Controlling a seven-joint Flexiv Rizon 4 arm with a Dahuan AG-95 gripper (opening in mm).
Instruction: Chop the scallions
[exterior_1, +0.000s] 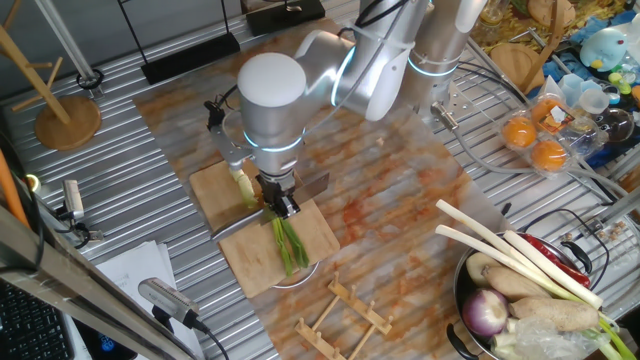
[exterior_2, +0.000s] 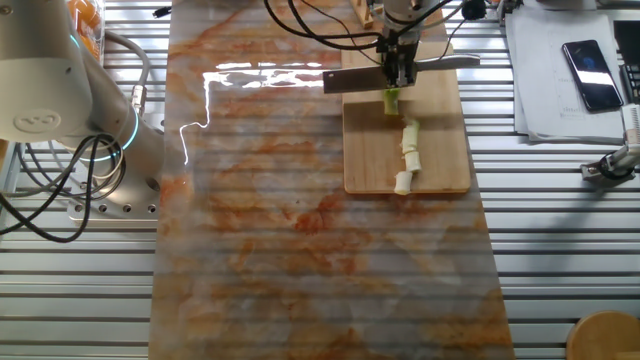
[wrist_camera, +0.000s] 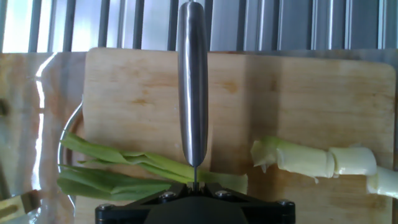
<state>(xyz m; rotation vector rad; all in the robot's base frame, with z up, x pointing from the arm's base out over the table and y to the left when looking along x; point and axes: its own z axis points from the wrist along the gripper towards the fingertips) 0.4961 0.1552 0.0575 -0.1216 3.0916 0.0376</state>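
Right now, from the hand view's left: the scallions' green leaves (wrist_camera: 124, 171) lie on the cutting board (wrist_camera: 298, 93), the knife (wrist_camera: 193, 81) stands mid-board, clamped in the gripper (exterior_1: 281, 205), and the cut white bits (wrist_camera: 317, 160) lie just right of the blade

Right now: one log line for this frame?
phase: chopping | gripper: shut on knife | blade: just above scallions | cut white bits: on cutting board
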